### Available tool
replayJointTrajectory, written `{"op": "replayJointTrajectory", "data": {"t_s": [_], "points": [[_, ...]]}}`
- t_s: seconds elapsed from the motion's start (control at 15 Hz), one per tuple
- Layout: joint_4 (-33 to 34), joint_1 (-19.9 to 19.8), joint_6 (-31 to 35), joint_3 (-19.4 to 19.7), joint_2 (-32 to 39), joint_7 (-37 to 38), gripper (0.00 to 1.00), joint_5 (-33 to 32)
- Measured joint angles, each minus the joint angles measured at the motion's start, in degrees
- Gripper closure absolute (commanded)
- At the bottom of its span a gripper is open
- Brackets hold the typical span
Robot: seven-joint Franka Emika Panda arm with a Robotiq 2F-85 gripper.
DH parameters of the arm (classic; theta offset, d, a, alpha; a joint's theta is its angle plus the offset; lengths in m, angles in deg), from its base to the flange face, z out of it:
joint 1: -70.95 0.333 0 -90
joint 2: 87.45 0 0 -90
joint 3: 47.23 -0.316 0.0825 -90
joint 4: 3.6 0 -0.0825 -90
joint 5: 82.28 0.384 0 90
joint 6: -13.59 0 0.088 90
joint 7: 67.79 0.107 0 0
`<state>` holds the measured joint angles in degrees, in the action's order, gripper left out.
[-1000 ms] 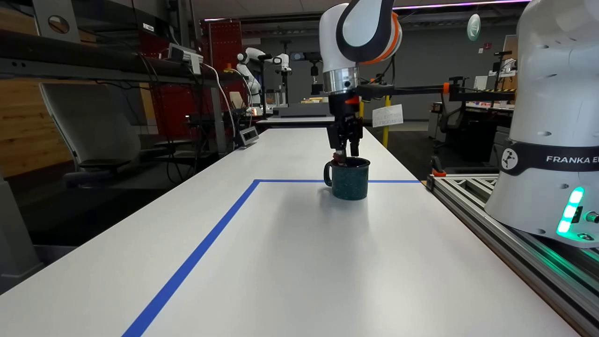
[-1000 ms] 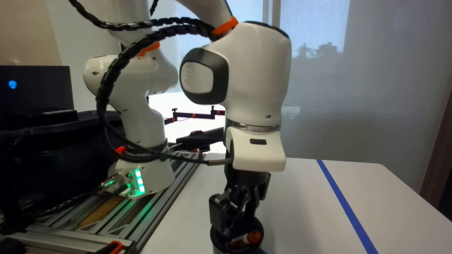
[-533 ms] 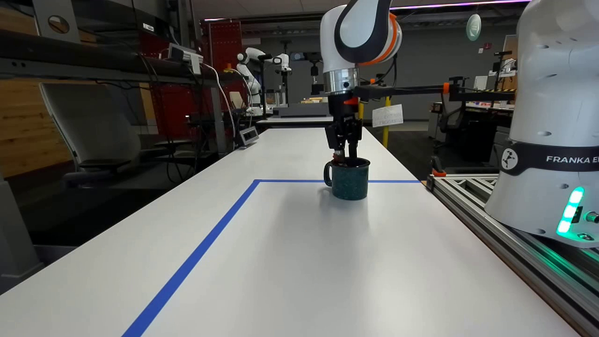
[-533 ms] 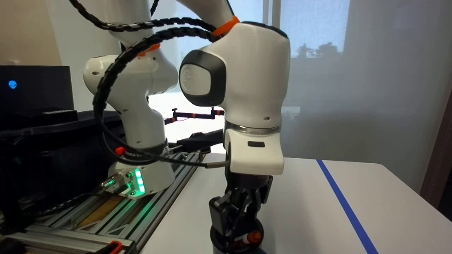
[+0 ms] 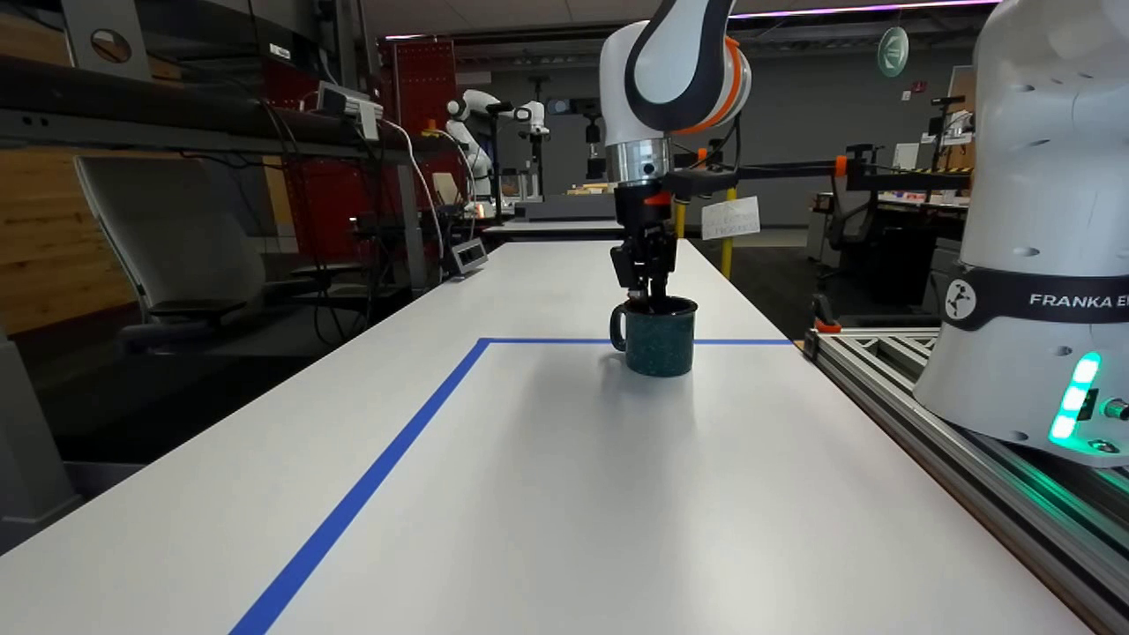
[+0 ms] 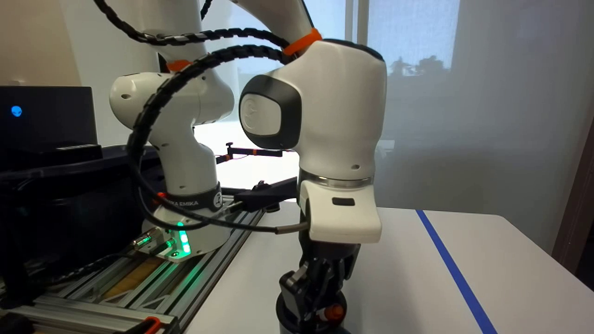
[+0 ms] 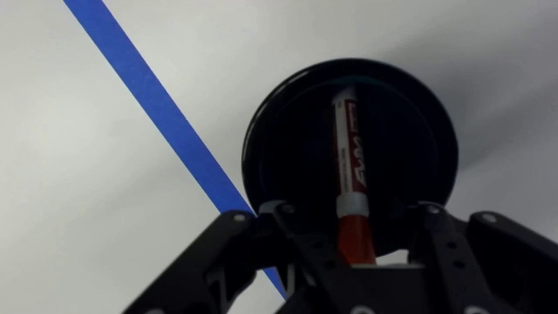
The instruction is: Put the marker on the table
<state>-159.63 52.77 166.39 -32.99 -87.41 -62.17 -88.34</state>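
Note:
The marker has a red cap and a white-and-red label. It leans inside the dark teal mug, cap end up at the rim. Its red cap also shows in an exterior view. The mug stands upright on the white table. My gripper points down over the mug, its fingertips at or just inside the mouth. In the wrist view the fingers stand apart on either side of the marker, with dark gaps beside it. The fingertips are dark and partly hidden by the mug in both exterior views.
Blue tape lines mark the table. The mug's handle sticks out to one side. The metal rail with the white robot base runs along the table's edge. A small grey device stands at the opposite edge.
My gripper has moved down, with its fingers lower at the mug's mouth around the marker. The mug has not moved. The marker shows no clear movement.

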Motion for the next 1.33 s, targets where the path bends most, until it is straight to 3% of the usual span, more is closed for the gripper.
{"op": "replayJointTrajectory", "data": {"t_s": [0.13, 0.27, 0.47, 0.53, 0.87, 1.33], "points": [[0.1, 0.2, 0.2, 0.0, 0.7, -1.0, 0.6, 0.2], [0.2, 0.4, 0.5, 0.0, 1.3, -2.3, 0.85, 0.4], [0.2, 0.6, 0.9, 0.0, 1.9, -3.9, 1.0, 1.0], [0.2, 0.6, 0.9, 0.0, 1.9, -4.3, 0.95, 1.1], [0.2, 0.9, 0.0, 0.0, 1.1, -4.9, 0.95, 1.1], [0.3, 1.1, -9.2, -0.5, -7.4, -4.1, 0.95, -1.1]]}}
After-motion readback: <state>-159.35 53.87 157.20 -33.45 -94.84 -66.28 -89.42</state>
